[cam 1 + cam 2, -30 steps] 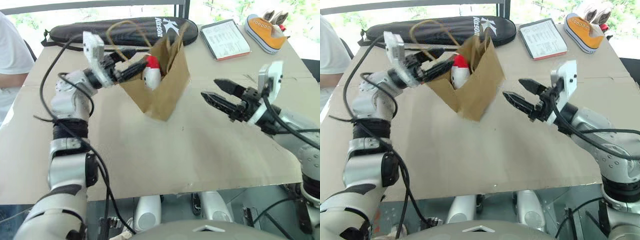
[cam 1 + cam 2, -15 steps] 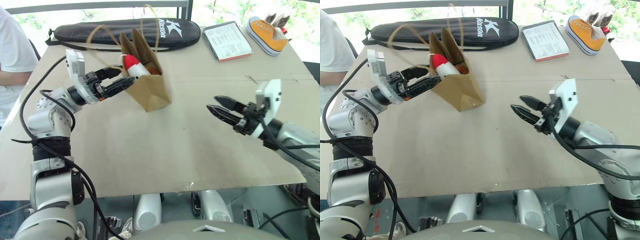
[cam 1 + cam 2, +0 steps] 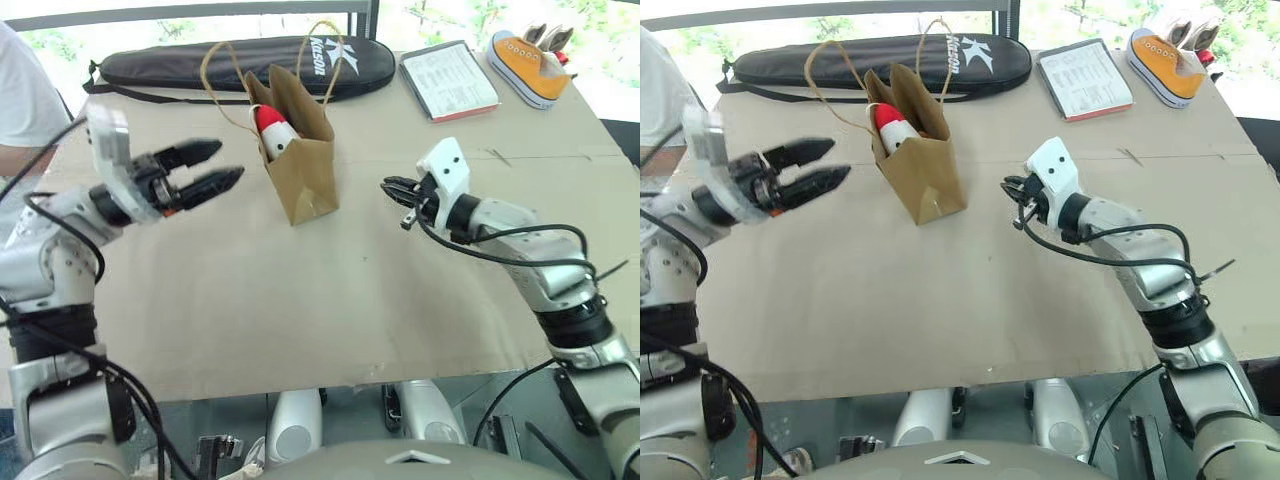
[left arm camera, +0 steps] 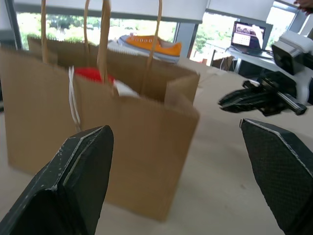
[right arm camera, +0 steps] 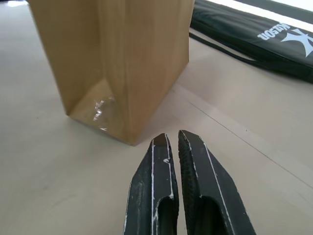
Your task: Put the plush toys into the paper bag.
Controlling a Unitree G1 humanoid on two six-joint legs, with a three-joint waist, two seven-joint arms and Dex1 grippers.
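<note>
Left eye view: you see the paper bag (image 3: 305,160) standing upright on the table (image 3: 330,300), toward the far edge and a little left of its middle, both loop handles raised. The white plush toy (image 3: 272,132) with the red end pokes out of the bag's open top; the brown toy cannot be made out. Your left gripper (image 3: 208,167) hangs to the left of the bag, apart from it, its two black fingers spread wide and holding nothing. Your right gripper (image 3: 392,187) sits to the right of the bag, near it but not touching, fingers pressed together and empty. Along the far edge lie a long black racket case (image 3: 240,62), a book or flat box and, at the far right corner, an orange sneaker (image 3: 527,62). A person's white sleeve (image 3: 22,105) shows past the left edge. Left wrist view: you look between two widely parted fingers (image 4: 73,181) at the bag's broad side, the toy's red end visible inside, with the right gripper beyond. Right wrist view: your closed fingers (image 5: 155,186) point at the bag's lower corner, just short of it.
</note>
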